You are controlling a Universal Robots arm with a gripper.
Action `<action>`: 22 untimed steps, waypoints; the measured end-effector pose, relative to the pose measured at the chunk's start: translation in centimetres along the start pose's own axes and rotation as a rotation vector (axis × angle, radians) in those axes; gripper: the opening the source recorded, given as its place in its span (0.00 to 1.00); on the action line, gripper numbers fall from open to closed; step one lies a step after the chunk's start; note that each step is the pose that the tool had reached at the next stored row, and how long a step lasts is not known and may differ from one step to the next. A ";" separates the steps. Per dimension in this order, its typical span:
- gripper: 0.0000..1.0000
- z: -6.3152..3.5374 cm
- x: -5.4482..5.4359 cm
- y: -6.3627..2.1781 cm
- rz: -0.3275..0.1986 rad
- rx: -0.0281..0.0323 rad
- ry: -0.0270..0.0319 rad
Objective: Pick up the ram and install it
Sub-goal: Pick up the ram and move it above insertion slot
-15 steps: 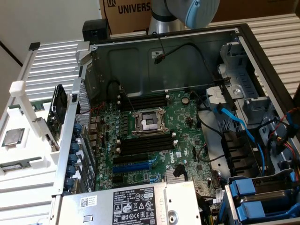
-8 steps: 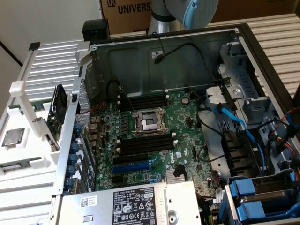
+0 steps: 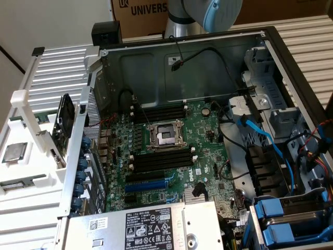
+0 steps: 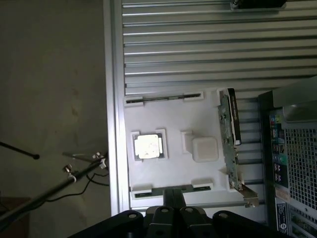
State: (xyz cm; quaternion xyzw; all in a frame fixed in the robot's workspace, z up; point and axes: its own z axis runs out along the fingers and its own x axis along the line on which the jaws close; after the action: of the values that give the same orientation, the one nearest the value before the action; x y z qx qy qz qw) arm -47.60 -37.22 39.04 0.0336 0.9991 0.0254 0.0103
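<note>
gripper point(image 4: 173, 194): fingers closed, empty, high over white tray point(image 4: 198, 114) | ram point(image 4: 152, 191): on edge in tray's end slot (thin greenish strip), near processor chip point(image 4: 147, 146) | tray just beside open computer case point(image 3: 270, 47)

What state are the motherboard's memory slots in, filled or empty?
Empty: the black memory slots beside the processor socket show bare channels, no green stick seated.

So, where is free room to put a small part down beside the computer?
The ribbed metal table is bare beyond the white tray, beside the computer case. Crowded: the tray holds a processor and an upright card; cables crowd the case.
</note>
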 end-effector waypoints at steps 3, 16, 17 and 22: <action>0.11 0.00 0.0 0.00 0.000 0.0000 0.0000; 0.11 0.00 0.0 0.01 -0.129 -0.0018 0.0065; 0.11 0.00 0.0 0.01 -0.148 -0.0022 0.0075; 0.11 0.00 0.0 0.02 -0.270 -0.0044 0.0137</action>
State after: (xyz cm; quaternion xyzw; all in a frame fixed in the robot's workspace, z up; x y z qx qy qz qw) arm -47.61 -37.20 39.04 -0.1012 0.9945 0.0262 0.0068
